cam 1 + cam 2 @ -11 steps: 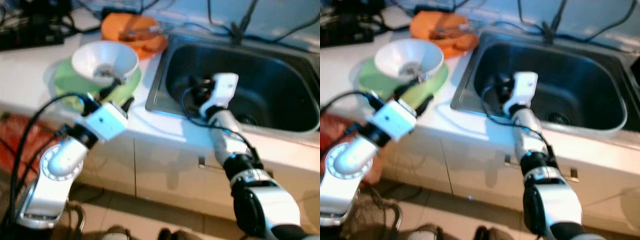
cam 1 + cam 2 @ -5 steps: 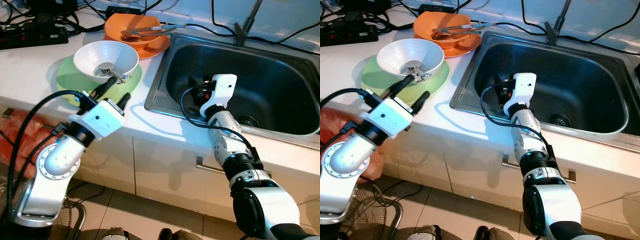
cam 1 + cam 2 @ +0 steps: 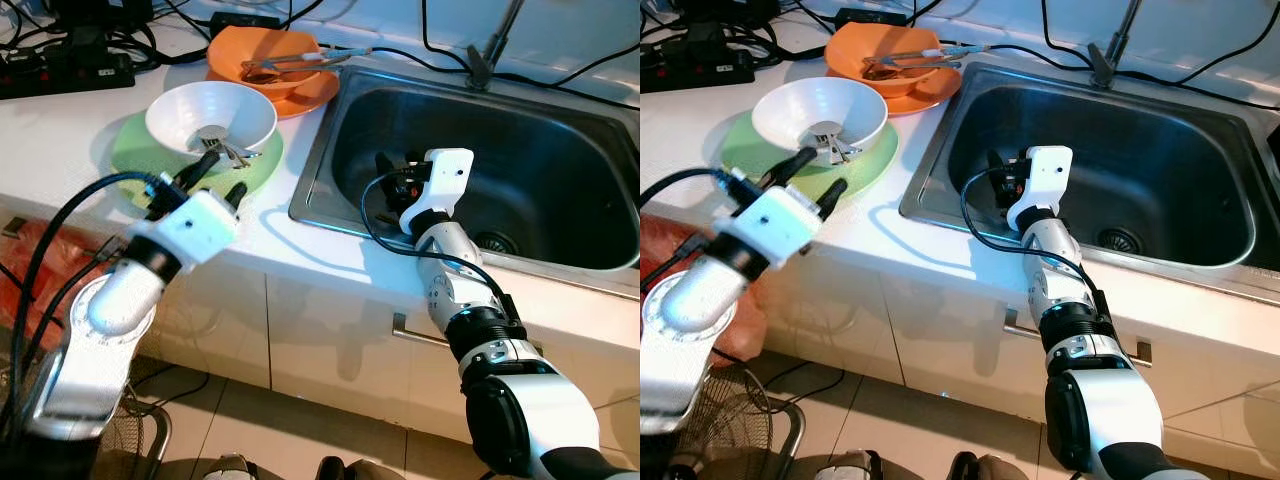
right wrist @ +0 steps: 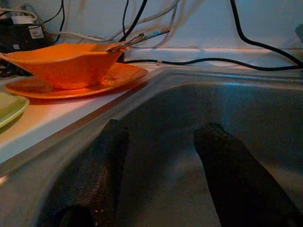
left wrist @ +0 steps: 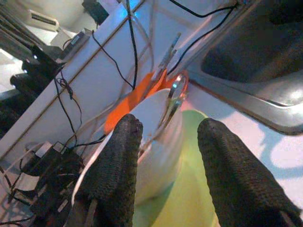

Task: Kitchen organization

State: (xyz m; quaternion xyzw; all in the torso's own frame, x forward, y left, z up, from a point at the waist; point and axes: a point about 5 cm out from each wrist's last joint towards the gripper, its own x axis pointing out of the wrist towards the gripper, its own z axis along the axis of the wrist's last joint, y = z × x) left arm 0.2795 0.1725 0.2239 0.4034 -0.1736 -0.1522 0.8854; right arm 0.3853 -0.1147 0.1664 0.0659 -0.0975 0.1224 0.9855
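Left eye view: white bowl (image 3: 211, 118) sits upright on a green plate (image 3: 135, 160) near the table's front edge, just left of the sink (image 3: 480, 160); metal cutlery (image 3: 222, 149) lies inside the bowl, long axis running roughly from bowl centre toward the front rim. Left gripper (image 3: 215, 176) hovers at the bowl's front rim, jaws apart, one finger by the rim, the other over the plate. Behind, an orange bowl (image 3: 262, 52) on an orange plate (image 3: 310, 92) carries tongs (image 3: 300, 60), long axis parallel to the table's back edge, tips toward the sink. Right eye view: right gripper (image 3: 1002, 175) hangs inside the sink basin near its left wall, jaws apart, holding nothing. Cables (image 3: 700, 40) crowd the back left corner of the table. Left wrist view: fingers (image 5: 116, 165) straddle the white bowl's rim, gap wide, bowl wall between them but not gripped. Right wrist view: fingers (image 4: 102, 165) spread over the dark basin floor, orange bowl and plate on the table beyond the sink edge. Risk, as I judge it: pinching a thin curved rim could tip the bowl, spilling the cutlery, or drag the plate off the front edge.
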